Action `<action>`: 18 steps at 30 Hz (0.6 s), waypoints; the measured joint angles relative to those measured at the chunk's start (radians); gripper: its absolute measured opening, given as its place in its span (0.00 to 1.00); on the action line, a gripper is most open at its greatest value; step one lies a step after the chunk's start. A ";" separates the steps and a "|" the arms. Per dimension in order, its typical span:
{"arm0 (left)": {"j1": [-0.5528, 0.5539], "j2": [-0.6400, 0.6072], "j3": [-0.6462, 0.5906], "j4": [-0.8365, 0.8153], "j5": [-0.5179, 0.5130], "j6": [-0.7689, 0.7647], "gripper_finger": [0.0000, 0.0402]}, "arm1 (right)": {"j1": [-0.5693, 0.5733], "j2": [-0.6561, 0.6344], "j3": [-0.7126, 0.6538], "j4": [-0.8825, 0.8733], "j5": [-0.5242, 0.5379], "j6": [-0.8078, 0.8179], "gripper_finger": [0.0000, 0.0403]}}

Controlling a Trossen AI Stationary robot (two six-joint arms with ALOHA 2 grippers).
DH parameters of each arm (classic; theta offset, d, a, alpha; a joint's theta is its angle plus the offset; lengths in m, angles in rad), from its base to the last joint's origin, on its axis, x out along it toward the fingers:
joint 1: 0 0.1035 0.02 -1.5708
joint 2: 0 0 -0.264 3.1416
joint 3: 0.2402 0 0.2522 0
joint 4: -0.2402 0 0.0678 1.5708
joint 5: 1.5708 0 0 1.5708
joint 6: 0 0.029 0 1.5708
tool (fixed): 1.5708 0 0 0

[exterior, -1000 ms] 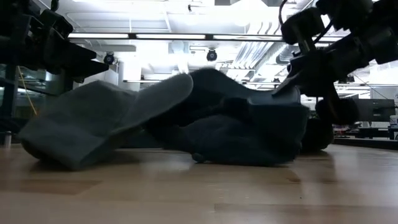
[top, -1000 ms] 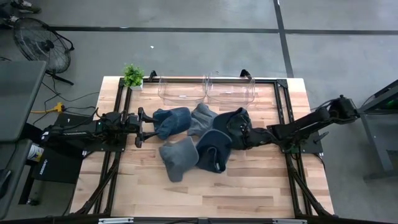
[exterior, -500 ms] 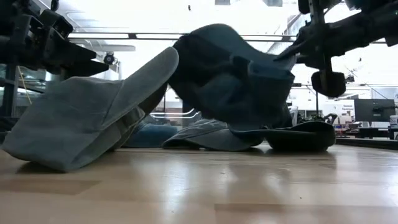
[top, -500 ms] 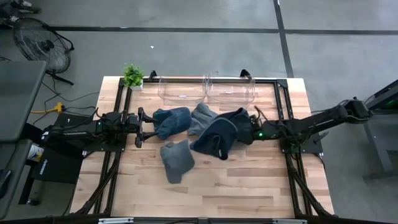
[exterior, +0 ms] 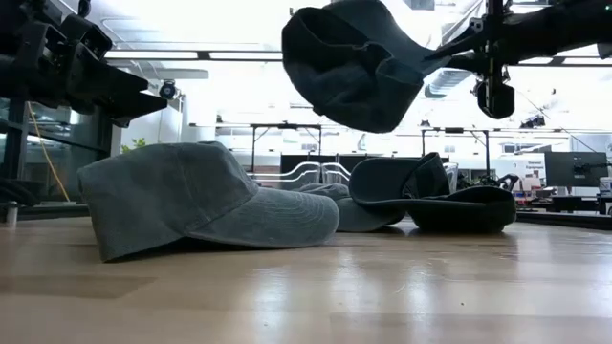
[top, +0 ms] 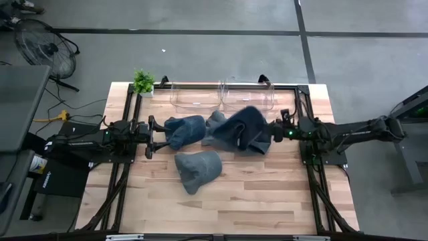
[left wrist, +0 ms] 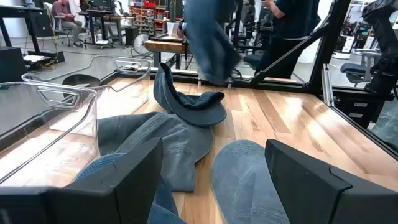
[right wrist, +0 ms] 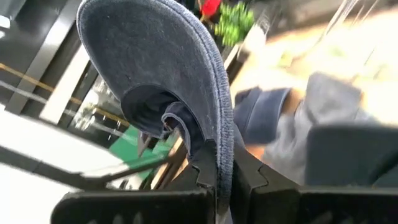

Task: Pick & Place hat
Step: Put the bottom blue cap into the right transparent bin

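Observation:
My right gripper (top: 275,130) is shut on a dark blue cap (top: 244,129) and holds it in the air; in the low view the cap (exterior: 354,62) hangs high above the table. A grey cap (top: 199,169) lies on its brim and rim near the table's middle. A blue denim cap (top: 186,129) lies just ahead of my open left gripper (top: 155,136). In the left wrist view that cap (left wrist: 242,174) shows between the spread fingers. A light grey cap (top: 215,124) and a dark cap (left wrist: 189,102) lie under the lifted one. My right gripper pinches the dark blue cap by its brim (right wrist: 221,134), whose stitched edge runs back between the two fingers (right wrist: 202,174). The fingers come level from the table's right side. The cap is lifted clear of the table, its crown (exterior: 330,48) hanging out toward the left.
Two clear plastic bins (top: 196,97) (top: 247,96) stand side by side at the table's far edge, with a small potted plant (top: 142,82) to their left. Bare wood lies along the near half of the table (top: 267,201). People show in the room beyond.
My right gripper has risen and moved toward the far edge, carrying the dark blue cap from the table up into the air. The grey cap that leaned tipped up against it has dropped flat onto the table. The dark cap underneath has come into view.

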 joint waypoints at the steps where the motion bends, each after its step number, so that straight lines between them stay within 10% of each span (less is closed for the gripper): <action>1: 0.000 0.000 0.000 0.000 0.000 0.000 0.70 | -0.022 -0.009 0.001 -0.002 -0.003 -0.013 0.01; 18: 0.000 0.000 0.000 0.000 0.000 0.000 0.70 | -0.510 0.153 0.690 -0.881 -0.216 -0.492 0.01</action>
